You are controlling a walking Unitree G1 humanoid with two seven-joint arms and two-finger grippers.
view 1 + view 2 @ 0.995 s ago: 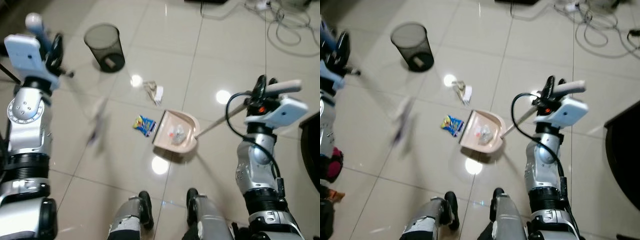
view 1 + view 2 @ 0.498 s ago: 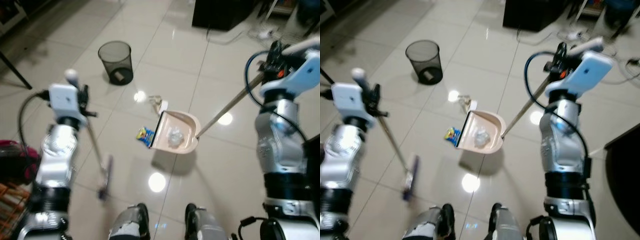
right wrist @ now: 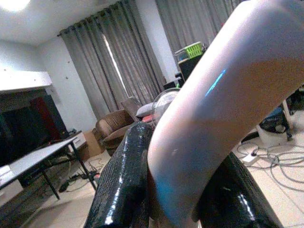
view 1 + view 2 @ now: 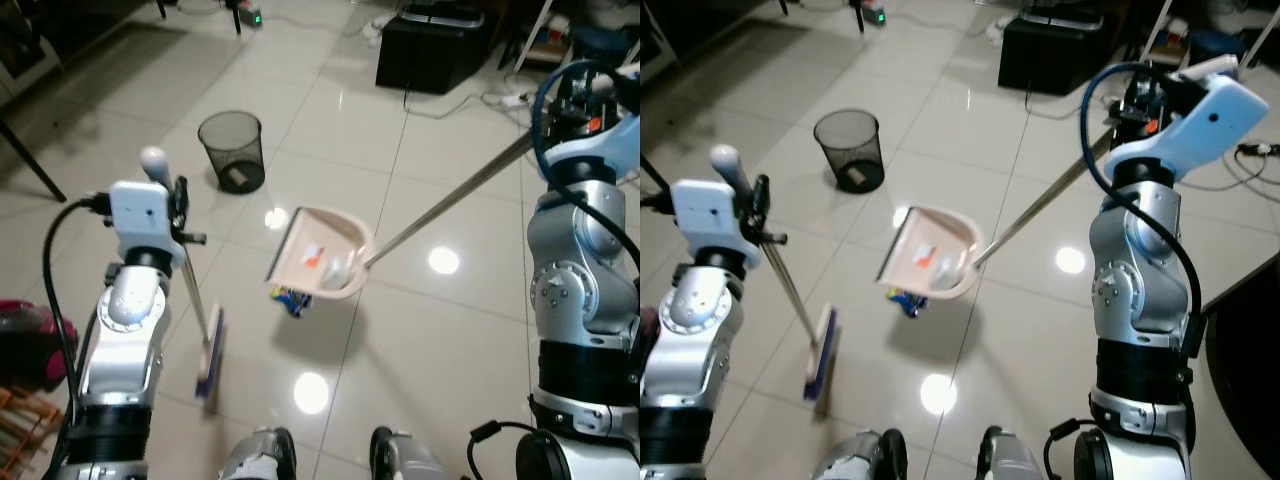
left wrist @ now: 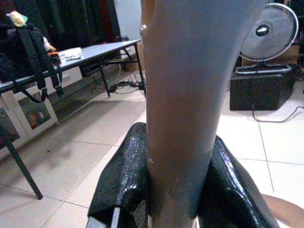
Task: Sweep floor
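Left eye view: wrapper (image 4: 290, 298) half under dustpan (image 4: 320, 252).

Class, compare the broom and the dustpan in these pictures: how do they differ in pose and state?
The broom rests its head on the floor, while the dustpan is lifted off it and tilted. The broom's handle stands nearly upright in the left tool; the dustpan's long handle slants up to the right tool. The dustpan carries scraps; the broom carries nothing. Both are long-handled and gripped.
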